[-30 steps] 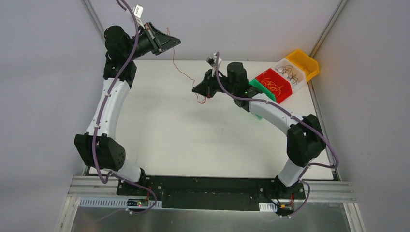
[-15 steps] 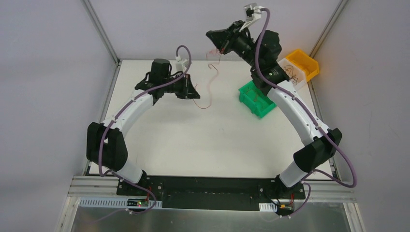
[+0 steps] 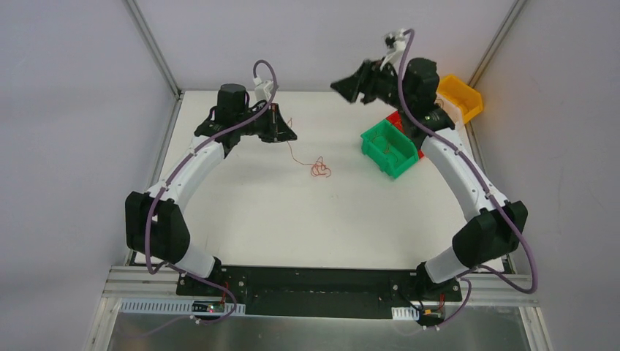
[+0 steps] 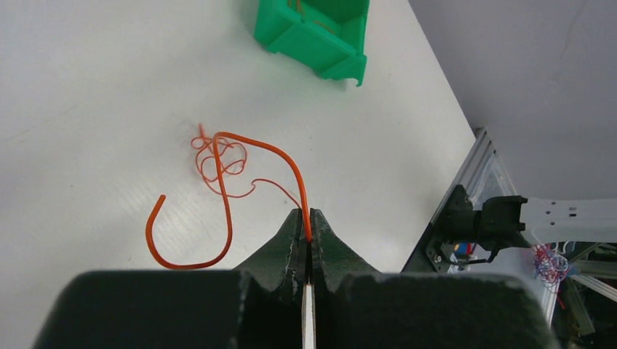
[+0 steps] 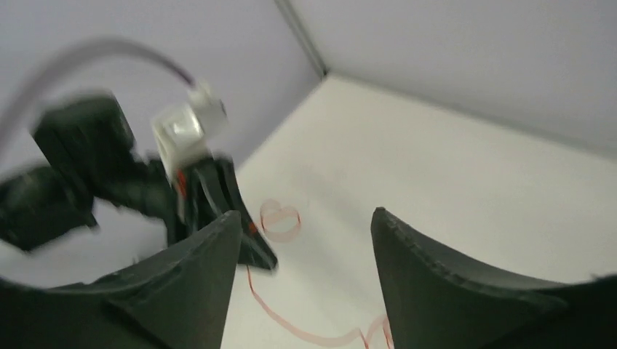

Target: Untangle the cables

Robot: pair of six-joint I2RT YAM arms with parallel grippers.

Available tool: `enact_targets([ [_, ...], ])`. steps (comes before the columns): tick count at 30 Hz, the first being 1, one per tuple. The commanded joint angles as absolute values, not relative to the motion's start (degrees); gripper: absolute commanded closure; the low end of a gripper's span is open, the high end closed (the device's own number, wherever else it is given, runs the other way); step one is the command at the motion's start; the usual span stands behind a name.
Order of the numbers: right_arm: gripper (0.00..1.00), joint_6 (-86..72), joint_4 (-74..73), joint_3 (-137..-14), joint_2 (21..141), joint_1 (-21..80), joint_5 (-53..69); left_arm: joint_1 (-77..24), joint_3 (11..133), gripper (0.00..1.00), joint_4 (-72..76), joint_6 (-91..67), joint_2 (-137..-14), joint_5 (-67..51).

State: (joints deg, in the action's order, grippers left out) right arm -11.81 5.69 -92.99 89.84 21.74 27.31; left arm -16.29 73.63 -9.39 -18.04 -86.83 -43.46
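Note:
The cables show as a small orange-red tangle [image 3: 319, 168] lying on the white table [image 3: 292, 219], with one strand rising to my left gripper [image 3: 289, 136]. In the left wrist view that gripper [image 4: 308, 218] is shut on the end of an orange cable [image 4: 273, 149], which loops down to the curly tangle [image 4: 218, 156] on the table. My right gripper [image 3: 342, 86] hangs raised above the far edge, open and holding nothing. In the blurred right wrist view its jaws [image 5: 304, 218] stand wide apart, with a pale red strand [image 5: 291, 327] on the table below.
A green bin [image 3: 391, 148] stands right of the tangle, also near the top of the left wrist view [image 4: 313, 33]. Behind it, partly hidden by the right arm, are a red bin [image 3: 399, 120] and a yellow bin [image 3: 460, 96]. Grey walls enclose the table.
My right gripper has opened and let go of the cable, whose free end has dropped into a tangle on the table. My left gripper still grips its end.

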Motion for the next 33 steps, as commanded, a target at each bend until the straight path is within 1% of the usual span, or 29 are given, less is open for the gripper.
enact_targets([
  [1, 0.28, 3.0, 0.3, -77.6, 82.4, 23.7, 38.8, -16.5, 77.0, 1.0, -5.0, -23.7, -83.5, -45.5],
  [4, 0.26, 11.8, 0.5, -70.2, 80.2, 26.5, 38.2, -16.2, 78.4, 1.0, -3.6, -27.5, -83.8, -47.2],
  [6, 0.26, 14.2, 4.0, -66.6, 80.4, 28.0, 37.5, -16.0, 79.3, 1.0, -1.8, -30.2, -84.0, -48.6],
  [10, 0.25, 18.8, 10.4, -63.0, 83.2, 30.9, 36.8, -15.9, 81.8, 1.0, 0.6, -34.8, -84.7, -51.5],
  [12, 0.22, 19.3, 15.5, -61.2, 84.7, 31.6, 37.5, -15.8, 83.0, 1.0, 2.2, -36.5, -85.1, -52.8],
  [14, 0.18, 19.3, 19.7, -60.9, 86.2, 32.2, 37.1, -15.5, 83.6, 1.0, 3.5, -38.6, -85.5, -54.2],
  [17, 0.14, 17.8, 24.4, -61.9, 88.6, 33.1, 37.1, -15.0, 84.1, 1.0, 5.9, -41.4, -85.5, -55.7],
  [19, 0.14, 17.5, 27.2, -62.3, 90.1, 34.0, 36.6, -14.6, 84.6, 1.0, 7.2, -42.7, -85.4, -56.6],
  [21, 0.17, 16.5, 29.8, -62.7, 91.3, 34.9, 36.1, -14.2, 85.7, 1.0, 8.3, -44.3, -85.6, -57.8],
  [22, 0.22, 15.8, 30.7, -63.2, 91.9, 35.3, 35.8, -14.0, 86.1, 1.0, 9.0, -45.3, -85.7, -58.2],
  [23, 0.33, 15.1, 31.5, -63.7, 92.6, 35.6, 35.6, -13.9, 86.6, 1.0, 9.6, -46.0, -85.8, -58.7],
  [24, 0.46, 14.3, 32.2, -64.3, 93.2, 35.8, 35.5, -13.7, 87.1, 1.0, 9.7, -46.6, -85.9, -58.8],
  [27, 0.97, 12.8, 33.4, -65.3, 93.6, 36.0, 33.9, -12.4, 88.0, 1.0, 10.6, -47.9, -85.7, -58.5],
  [28, 1.0, 12.7, 33.4, -65.0, 93.0, 35.9, 32.6, -11.3, 88.6, 1.0, 10.6, -47.8, -85.7, -58.0],
  [31, 1.0, 10.8, 32.9, -63.3, 89.4, 35.2, 31.8, -5.2, 89.5, 1.0, 8.8, -48.0, -85.8, -53.7],
  [33, 1.0, 7.8, 31.7, -64.3, 86.7, 35.1, 31.4, -1.8, 89.1, 1.0, 4.7, -45.9, -86.0, -49.6],
])
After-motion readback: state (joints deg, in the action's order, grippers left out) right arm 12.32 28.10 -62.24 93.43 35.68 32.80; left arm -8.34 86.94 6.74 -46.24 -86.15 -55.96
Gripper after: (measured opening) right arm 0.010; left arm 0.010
